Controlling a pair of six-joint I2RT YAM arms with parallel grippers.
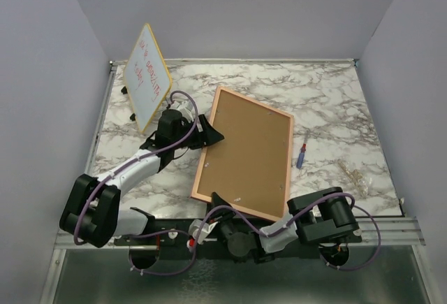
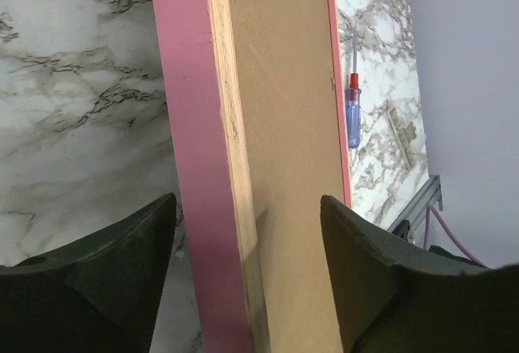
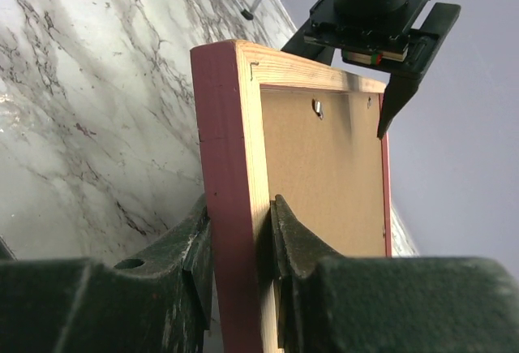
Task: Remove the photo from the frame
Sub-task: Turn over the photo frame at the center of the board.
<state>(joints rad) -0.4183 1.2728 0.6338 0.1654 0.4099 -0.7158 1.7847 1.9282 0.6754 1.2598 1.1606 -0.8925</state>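
One frame (image 1: 244,154): right end effector (image 3: 242,215) clamps it, left end effector (image 2: 247,207) gapes; photo unseen.

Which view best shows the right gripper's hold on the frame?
The right wrist view: the right gripper pinches the frame by its border, one finger on each side. The top view shows only that it meets the frame's near edge, with the contact hidden. The left wrist view shows the frame's edge, not that hold.
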